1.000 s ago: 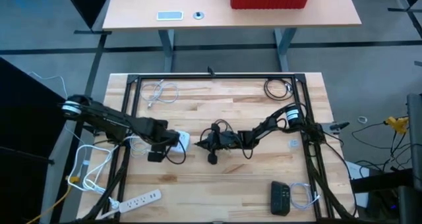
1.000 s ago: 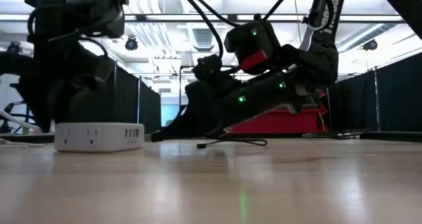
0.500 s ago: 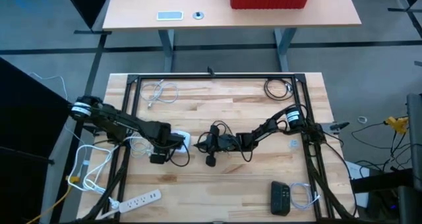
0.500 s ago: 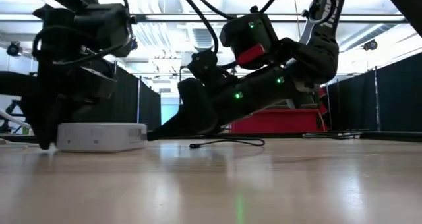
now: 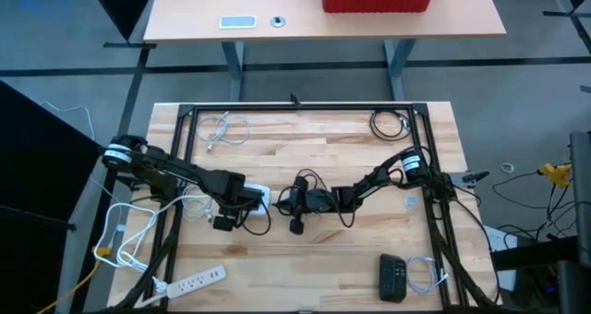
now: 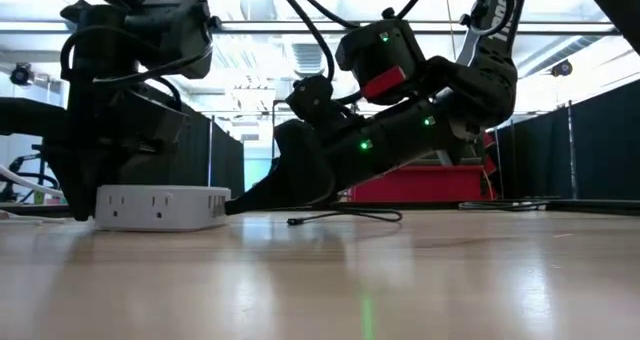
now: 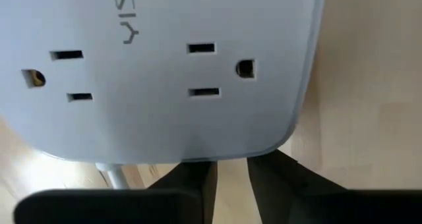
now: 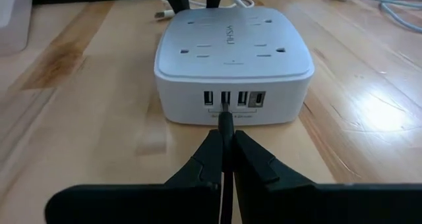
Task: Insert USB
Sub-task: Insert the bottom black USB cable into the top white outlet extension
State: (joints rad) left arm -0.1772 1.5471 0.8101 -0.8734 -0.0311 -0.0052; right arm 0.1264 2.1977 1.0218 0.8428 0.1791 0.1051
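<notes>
A white power hub (image 8: pixel 234 59) lies flat on the wooden table, its row of USB ports (image 8: pixel 231 99) facing my right gripper (image 8: pixel 225 141). That gripper is shut on a black USB plug (image 8: pixel 225 124), whose tip is at the mouth of the second port from the left. The plug's black cable (image 6: pixel 345 216) trails on the table. My left gripper (image 7: pixel 231 174) stands at the hub's opposite side, fingers a little apart, with the hub's white cord (image 7: pixel 115 178) beside them. In the high view the hub (image 5: pixel 259 199) lies between both grippers. My left gripper sets its two fingertips (image 7: pixel 198 174) against the hub's back edge (image 7: pixel 224 157), the side away from the ports, coming from the table's left and slanting down. The hub stays flat on the table. My right gripper pinches the USB plug's body (image 8: pixel 225 133) between its two fingers, just behind the tip. The fingers run along the plug, low and nearly level, from the table's right. The plug is clear of the table and points into the hub's port row.
A coiled white cable (image 5: pixel 222 129) and a coiled black cable (image 5: pixel 388 125) lie at the far side. A black device (image 5: pixel 392 277) with a white cable sits near right, and a white power strip (image 5: pixel 189 282) near left. A black metal frame (image 5: pixel 295 108) rings the table.
My left gripper has come down and moved toward the table's right, up to the hub's back side. My right gripper has carried the plug toward the table's left, closer to the hub's ports.
</notes>
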